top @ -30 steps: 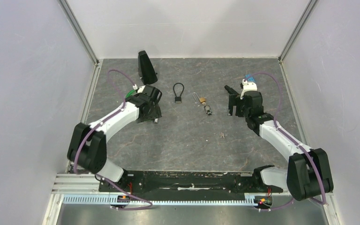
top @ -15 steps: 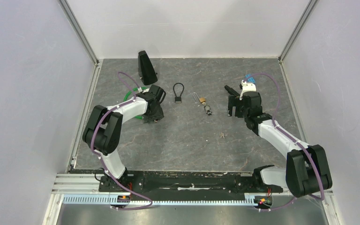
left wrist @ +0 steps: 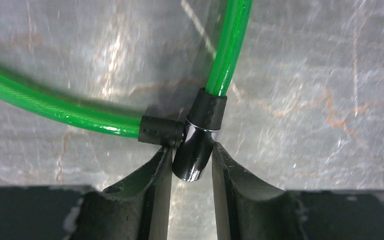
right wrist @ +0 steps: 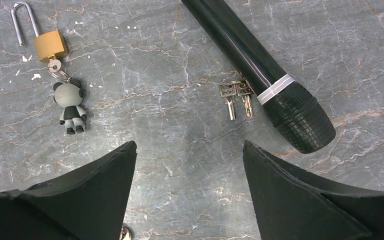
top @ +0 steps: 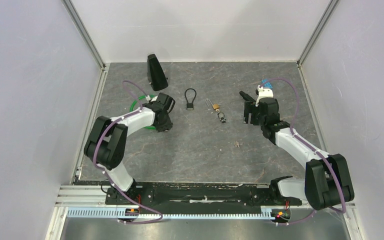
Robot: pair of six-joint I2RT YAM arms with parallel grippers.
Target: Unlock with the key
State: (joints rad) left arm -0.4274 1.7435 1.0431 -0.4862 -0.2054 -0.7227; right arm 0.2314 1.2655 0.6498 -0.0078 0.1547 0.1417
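Since a second ago the left claw (left wrist: 191,150) has narrowed; it now pinches the polished metal barrel (left wrist: 192,162) of the green plastic-coated cable lock (left wrist: 55,107). The right claw (right wrist: 189,142) gapes wide, empty, over the grey veined counter (right wrist: 180,50). Two silver keys (right wrist: 236,96) lie flat, just beside a ribbed black handle (right wrist: 300,120).

We see a grey marbled table (top: 205,150) w/ pale walls (top: 205,30) on three sides. At back left a black wedge-shaped block (top: 155,72) stands upright. Nr the middle lies a small black loop lock (top: 190,98). Just right of it is a brass padlock (right wrist: 50,45), w/ a panda charm (right wrist: 70,102) on a ring at its base and white flecks (right wrist: 35,76) beside it. Further right a black bar (right wrist: 240,42) w/ a ribbed rubber end lies at a slant. A tiny scrap (top: 236,144) sits apart, toward the front edge.
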